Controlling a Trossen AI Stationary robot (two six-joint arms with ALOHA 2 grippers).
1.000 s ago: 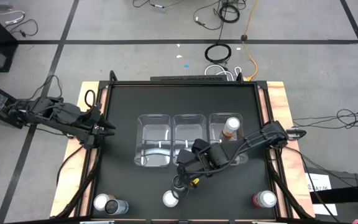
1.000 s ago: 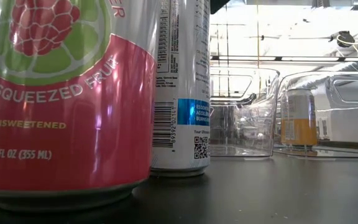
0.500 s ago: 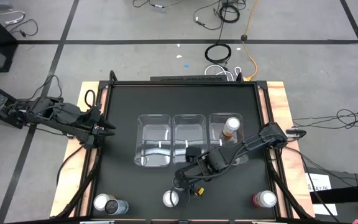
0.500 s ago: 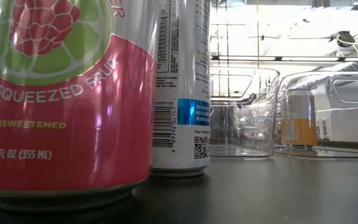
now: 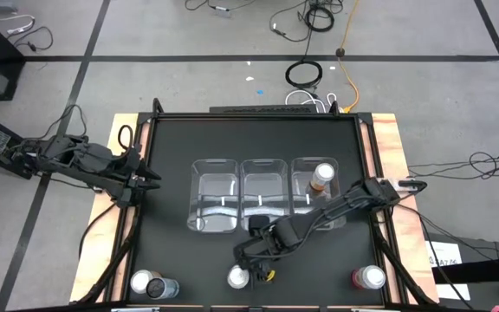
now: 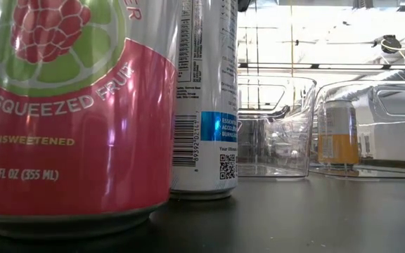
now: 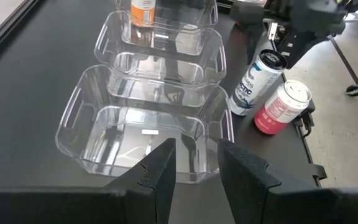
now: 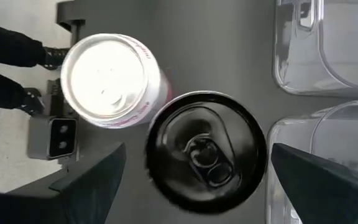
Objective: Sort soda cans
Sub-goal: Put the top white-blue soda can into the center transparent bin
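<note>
A dark-topped soda can (image 8: 205, 152) with a white and blue body (image 6: 206, 98) stands on the black table near its front edge. It touches a pink can (image 8: 107, 79) with a silver top (image 5: 238, 277). My right gripper (image 5: 251, 263) hovers over the dark-topped can, pointing steeply down and open, with one finger (image 8: 89, 180) on either side of the top and clear of it. An orange can (image 5: 321, 178) stands upright in the right-hand clear bin (image 5: 336, 208). My left gripper (image 5: 150, 179) waits at the table's left edge, open and empty (image 7: 197, 149).
Three clear bins sit in a row mid-table; the left one (image 5: 199, 195) and the middle one (image 5: 262, 165) hold no can. Two cans (image 5: 152, 284) stand at the near left corner, and a red one (image 5: 369, 277) at the near right. The low camera sits right behind the pink can (image 6: 69, 112).
My right gripper has come down and moved toward the table's near edge, rolling about its own axis, until it stands over the dark-topped can. Its fingers have stayed open. No can has moved.
</note>
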